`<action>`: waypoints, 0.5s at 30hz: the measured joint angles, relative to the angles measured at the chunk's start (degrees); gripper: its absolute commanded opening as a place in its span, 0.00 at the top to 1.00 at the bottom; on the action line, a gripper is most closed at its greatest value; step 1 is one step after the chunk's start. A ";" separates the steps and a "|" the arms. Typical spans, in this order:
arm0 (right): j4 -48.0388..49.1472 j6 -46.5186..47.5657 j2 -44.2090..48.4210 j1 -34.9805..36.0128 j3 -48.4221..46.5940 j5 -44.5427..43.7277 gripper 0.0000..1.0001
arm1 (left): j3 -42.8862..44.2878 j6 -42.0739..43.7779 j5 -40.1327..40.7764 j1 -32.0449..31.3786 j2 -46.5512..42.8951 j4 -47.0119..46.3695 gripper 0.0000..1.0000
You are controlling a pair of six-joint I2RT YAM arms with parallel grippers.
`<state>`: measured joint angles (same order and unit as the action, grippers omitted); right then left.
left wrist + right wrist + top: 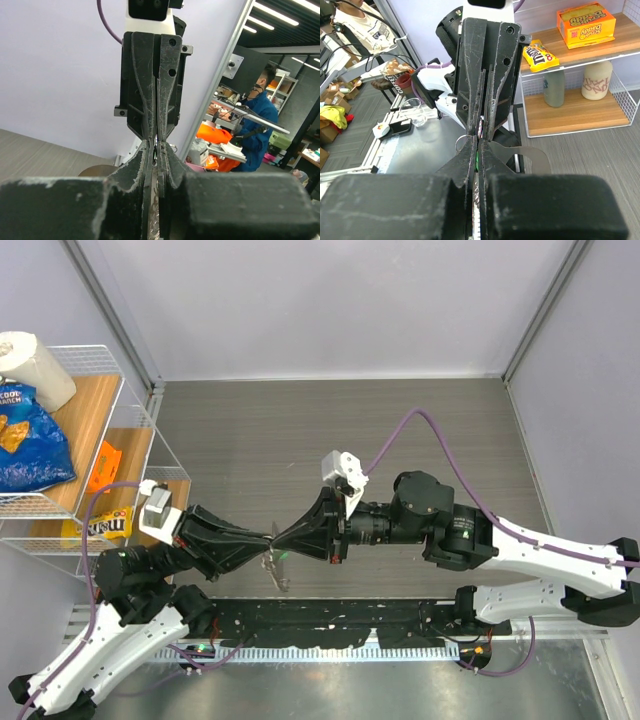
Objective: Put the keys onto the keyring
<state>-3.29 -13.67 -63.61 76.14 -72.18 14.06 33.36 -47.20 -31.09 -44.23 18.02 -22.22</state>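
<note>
Jaws, left: left gripper (262, 539) is clenched tight and reaches in from 8 o'clock. A glint of metal sits in the seam at its tips, but I can't tell whether it actually pinches the ring.
Jaws, right: right gripper (288, 543) is clenched too and reaches in from 3 o'clock. A green sliver shows in the seam between its fingers — I take that for the green key (477, 160).
Meeting point: the two sets of tips stand nose to nose, touching or all but, above the table (300, 430) towards its 6 o'clock edge.
Keyring: the keyring (461, 144) shows as a thin wire loop just at 9 o'clock of the joined tips in the right wrist view. Its strap (278, 574) dangles at 6 o'clock below them in the overhead view.
Missing: I can't find the blue key anywhere.
Risk, slip: the key seems held by a thin edge, so a twist against the ring's spring could lever it out and drop it.
Risk, ring: the wire is fine and the hanging strap tugs on it — it may swing the opening away from the key.
Risk, jam: the tips are so close that a small push from either arm would press finger on finger instead of threading.
Risk, blind spot: both wrist cameras see mostly finger, so a missed catch could go unnoticed.
</note>
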 measured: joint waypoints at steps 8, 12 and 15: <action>-2.64 0.33 3.04 0.15 1.90 0.02 0.95 | 0.09 -0.57 -1.66 0.00 -0.24 1.09 0.65; -4.46 0.61 4.79 0.20 2.03 0.26 0.95 | 1.31 0.24 -2.54 0.00 -0.52 5.84 0.63; -6.12 0.98 5.29 0.20 2.03 1.01 0.95 | 3.30 1.20 -3.43 0.00 -0.35 9.49 0.61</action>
<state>-9.41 -12.69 -58.33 76.34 -70.15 15.07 36.67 -46.00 -34.52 -44.23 17.67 -12.73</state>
